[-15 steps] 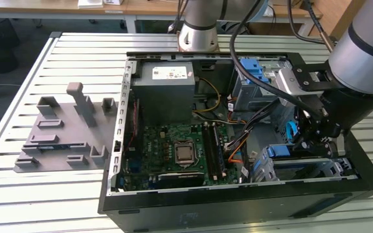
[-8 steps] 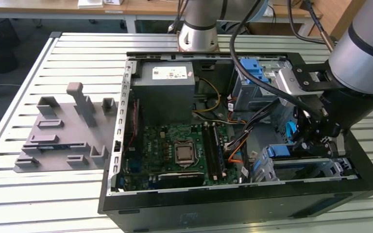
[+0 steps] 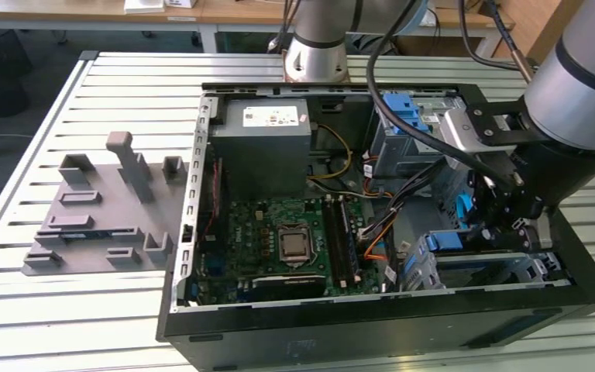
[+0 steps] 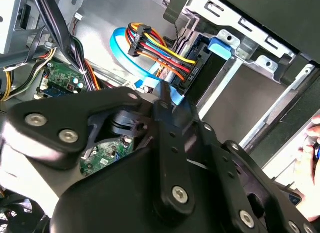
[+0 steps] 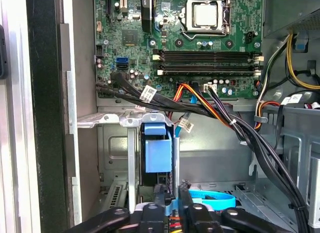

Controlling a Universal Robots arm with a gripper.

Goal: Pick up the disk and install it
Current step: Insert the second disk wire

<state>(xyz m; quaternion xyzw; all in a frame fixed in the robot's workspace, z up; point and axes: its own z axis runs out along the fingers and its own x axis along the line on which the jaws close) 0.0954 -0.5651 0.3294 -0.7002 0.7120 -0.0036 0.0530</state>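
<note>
Disk going into the drive bay at the case's corner

The disk, a flat drive framed by a blue plastic bracket [image 5: 159,155], stands on edge in the silver metal cage [image 5: 131,158] at the front corner of the open black computer case [image 3: 380,329], with the black gripper [image 5: 175,210] at its near edge; whether the claw is clamped or apart, I cannot tell. The bundle of coloured cables [image 4: 155,50] lies just beside the bay, and a skewed push could jam the bracket or pinch those wires.
</note>
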